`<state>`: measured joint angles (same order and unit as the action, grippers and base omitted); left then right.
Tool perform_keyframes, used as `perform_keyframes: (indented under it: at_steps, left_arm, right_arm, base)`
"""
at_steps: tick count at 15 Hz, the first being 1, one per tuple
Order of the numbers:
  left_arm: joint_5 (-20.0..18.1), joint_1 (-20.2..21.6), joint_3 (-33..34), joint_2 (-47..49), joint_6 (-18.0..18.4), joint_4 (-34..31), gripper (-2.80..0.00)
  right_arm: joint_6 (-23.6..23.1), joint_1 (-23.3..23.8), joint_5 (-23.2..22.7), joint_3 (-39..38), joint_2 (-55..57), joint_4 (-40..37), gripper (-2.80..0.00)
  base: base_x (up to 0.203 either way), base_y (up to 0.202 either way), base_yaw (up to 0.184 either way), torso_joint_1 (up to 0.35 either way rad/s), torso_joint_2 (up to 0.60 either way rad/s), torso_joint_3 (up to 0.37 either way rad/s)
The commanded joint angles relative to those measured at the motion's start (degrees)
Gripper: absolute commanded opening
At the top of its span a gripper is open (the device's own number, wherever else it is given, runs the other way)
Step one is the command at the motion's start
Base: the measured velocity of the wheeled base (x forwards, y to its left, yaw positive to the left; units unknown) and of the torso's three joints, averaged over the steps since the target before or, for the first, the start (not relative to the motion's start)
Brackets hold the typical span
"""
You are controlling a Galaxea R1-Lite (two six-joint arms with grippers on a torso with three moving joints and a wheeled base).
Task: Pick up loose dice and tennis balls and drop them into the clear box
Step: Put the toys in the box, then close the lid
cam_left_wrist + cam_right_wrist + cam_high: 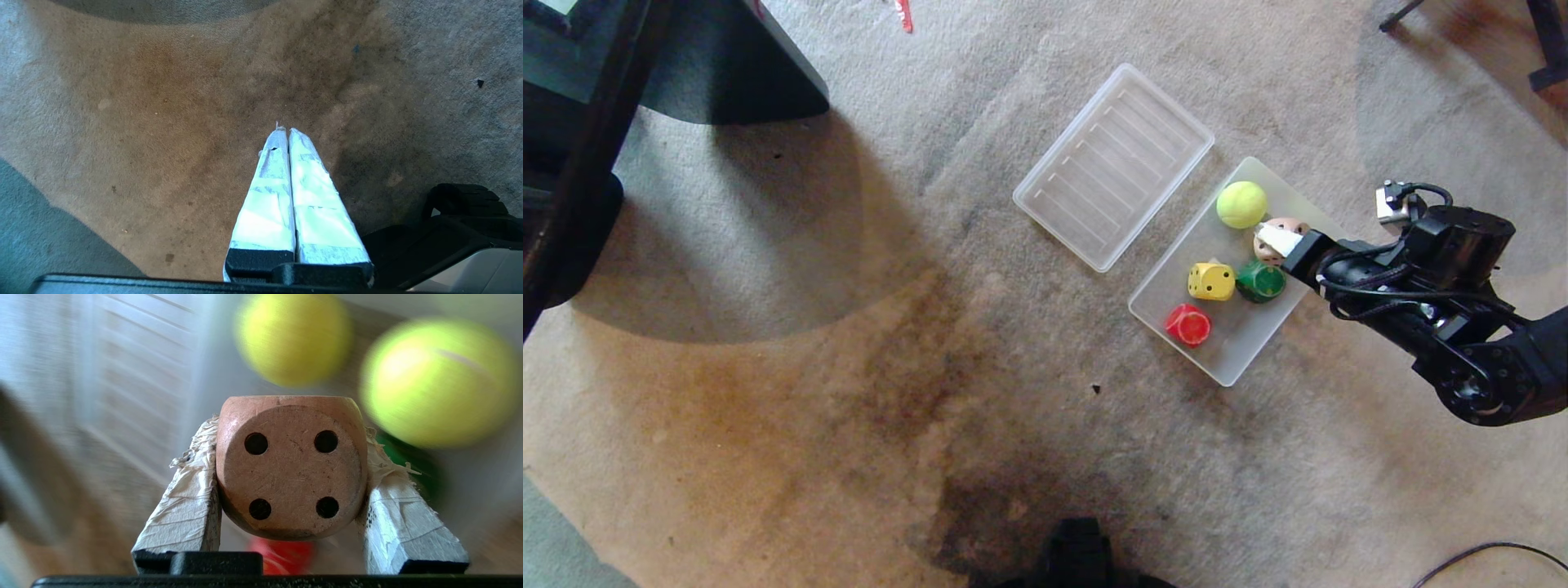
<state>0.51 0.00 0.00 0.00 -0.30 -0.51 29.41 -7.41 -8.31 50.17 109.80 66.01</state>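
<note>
Stained beige carpet (768, 392), clear box (1241, 359) lying slantwise with flat lid (1112, 163) alongside, beige die (290, 465) clamped in right gripper (1278, 238) over box, four-pip face toward wrist, left gripper (288, 134) closed.

a: where do your dice lie?
b: in your shallow frosted clear plastic box (1235, 359) on the carpet: the yellow pipped die (1211, 281), the dark green die (1260, 281) just beside it, the red die (1188, 325) nearer you.
a: and the beige die (291, 467)?
b: its four-pip face shows, over the box. one fuzzy yellow-green tennis ball (1241, 204) sits in the far end.
</note>
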Motion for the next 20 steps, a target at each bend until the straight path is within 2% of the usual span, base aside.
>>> perform_keyframes:
  at_steps: [1,2,3,10,14,15,20]
  left_arm:
    - [0.0,0.0,0.0,0.0,0.0,0.0,-2.80]
    - [0.0,0.0,0.0,0.0,0.0,0.0,-2.80]
    - [0.0,0.0,0.0,0.0,0.0,0.0,-2.80]
    - [0.0,0.0,0.0,0.0,0.0,0.0,-2.80]
    - [0.0,0.0,0.0,0.0,0.0,0.0,-2.80]
    - [0.0,0.0,0.0,0.0,0.0,0.0,-2.80]
    - [0.0,0.0,0.0,0.0,0.0,0.0,-2.80]
  right_arm:
    - [0.6,-0.6,-0.7,1.4,1.5,3.3,-2.80]
    - [0.3,-0.6,-0.8,1.6,1.8,3.9,-2.80]
    - [0.3,-0.6,-0.8,1.6,1.6,3.9,0.00]
    - [-1.7,-0.9,-0.9,-2.3,-1.3,3.9,0.00]
    - [-2.3,-0.7,-1.6,-11.2,-12.2,0.2,0.00]
    - [-2.4,-0.5,-1.7,-13.9,-16.9,-2.2,-2.80]
    - [-5.8,0.3,-1.2,-26.1,-35.8,-19.9,-2.80]
  base:
    - [0.000,0.000,0.000,0.000,0.00,0.000]
    - [0.000,0.000,0.000,0.000,0.00,0.000]
    - [0.000,0.000,0.000,0.000,0.00,0.000]
    - [0.000,0.000,0.000,0.000,0.00,0.000]
    - [0.000,0.000,0.000,0.000,0.00,0.000]
    - [0.000,0.000,0.000,0.000,0.00,0.000]
    - [0.000,0.000,0.000,0.000,0.00,0.000]
